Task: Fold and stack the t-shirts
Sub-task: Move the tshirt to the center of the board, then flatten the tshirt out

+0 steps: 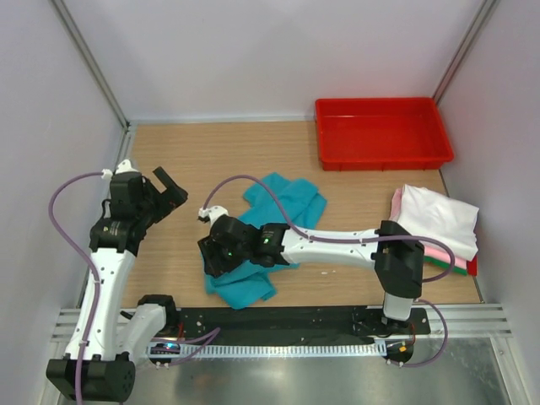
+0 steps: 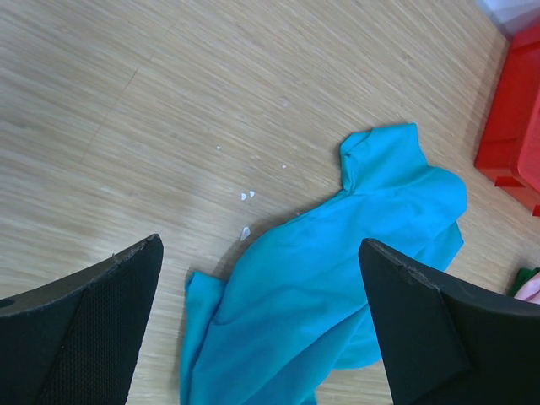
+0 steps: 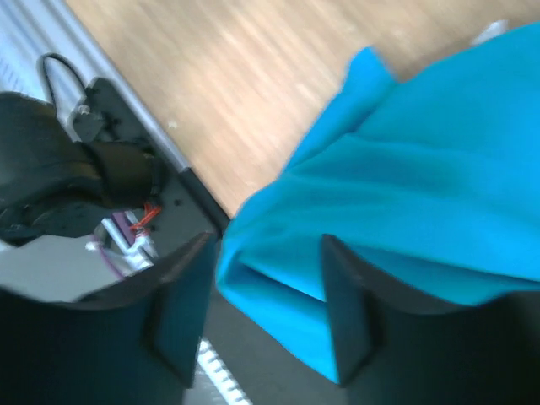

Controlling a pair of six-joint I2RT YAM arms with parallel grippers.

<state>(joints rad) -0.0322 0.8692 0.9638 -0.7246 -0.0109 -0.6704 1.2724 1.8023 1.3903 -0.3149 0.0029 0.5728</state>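
Surroundings: pale walls on three sides, with a wood-grain counter (image 1: 194, 160) set between them.
Red tray (image 1: 381, 132): in the far right corner of the counter, close against the back wall.
Teal t-shirt (image 1: 287, 202): unfolded and crumpled around the middle of the counter. One end points toward the back; the other lies near the front edge, by the black base plate (image 1: 278, 319).
Right pincer (image 3: 266, 245): held above the near end of the teal t-shirt, with my arm reaching over the cloth. My fingers stand partway apart. A fold of the cloth lies below them, and a dark sliver shows between the cloth and one finger.
Left pincer (image 1: 169, 187): spread wide and held above bare counter to the left of the teal t-shirt. It touches nothing.
Folded t-shirts (image 1: 434, 219): one stack at the right edge of the counter, well apart from the teal t-shirt. White is on top, with pink and green edges showing beneath it.
White flecks (image 2: 246, 196): a few on the counter, just beside the teal t-shirt's edge — seen from my left wrist.
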